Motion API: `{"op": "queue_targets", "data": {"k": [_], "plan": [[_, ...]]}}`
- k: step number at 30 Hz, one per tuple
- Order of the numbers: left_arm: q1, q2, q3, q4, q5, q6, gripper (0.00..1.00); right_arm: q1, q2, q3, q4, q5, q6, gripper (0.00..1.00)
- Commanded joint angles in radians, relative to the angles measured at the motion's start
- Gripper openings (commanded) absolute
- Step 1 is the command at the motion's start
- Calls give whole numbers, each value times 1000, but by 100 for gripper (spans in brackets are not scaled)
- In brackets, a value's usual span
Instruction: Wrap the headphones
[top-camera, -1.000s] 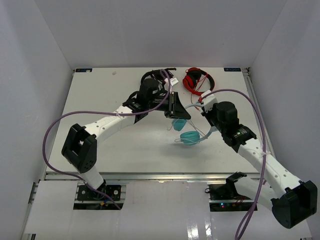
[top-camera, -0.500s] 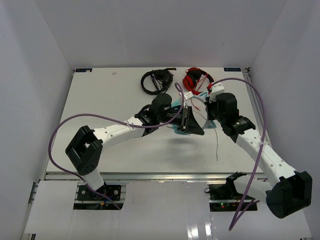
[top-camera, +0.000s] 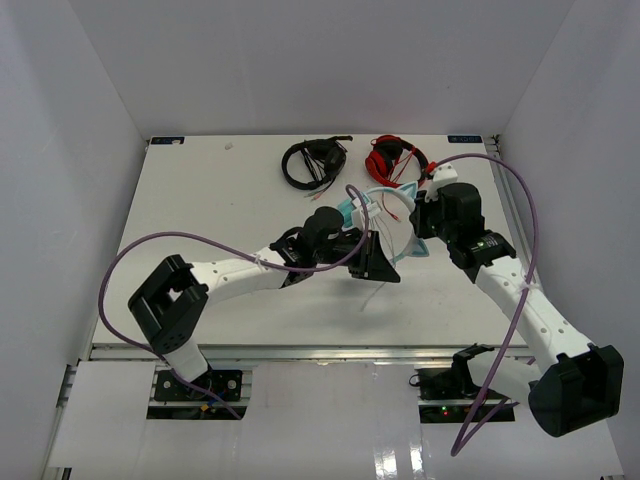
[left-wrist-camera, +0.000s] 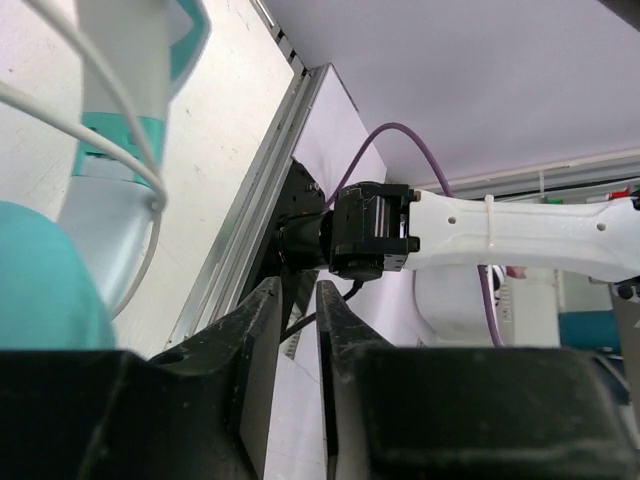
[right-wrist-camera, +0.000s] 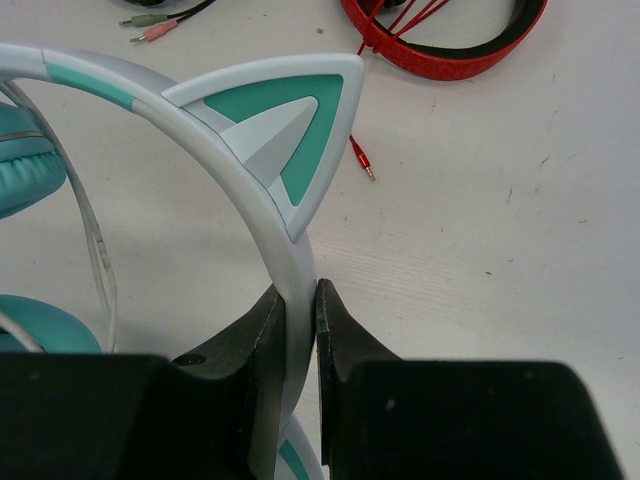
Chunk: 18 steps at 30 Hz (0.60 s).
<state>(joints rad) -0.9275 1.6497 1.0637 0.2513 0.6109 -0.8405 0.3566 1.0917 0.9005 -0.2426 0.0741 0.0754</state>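
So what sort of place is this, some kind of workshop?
More likely a robot test cell in a lab: plain white walls box in a table, two robot arms are bolted at its near edge, with teal headphones, black headphones and red headphones to practise on.

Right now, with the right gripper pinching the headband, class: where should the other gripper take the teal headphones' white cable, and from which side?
Probably the slack cable looping beside the teal earcup, approached from the left gripper's side, jaws across the strand. It seems to hang free there, while the right gripper steadies the headband by its cat ear.
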Motion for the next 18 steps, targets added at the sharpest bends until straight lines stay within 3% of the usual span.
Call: {"op": "queue_targets", "data": {"k": [1,6,11,18], "plan": [[-50,-164,16,-91,-95,196,39,-15,32,21,130,-25,57,8],[-60,-367,-131,-105,-208,318,65,-23,118,2,187,-37,71,8],[-61,-513,-387,-31,-289,367,71,-37,182,10,213,-48,81,8],[-123,-538,-684,314,-409,512,76,-41,206,62,176,-61,104,8]]}}
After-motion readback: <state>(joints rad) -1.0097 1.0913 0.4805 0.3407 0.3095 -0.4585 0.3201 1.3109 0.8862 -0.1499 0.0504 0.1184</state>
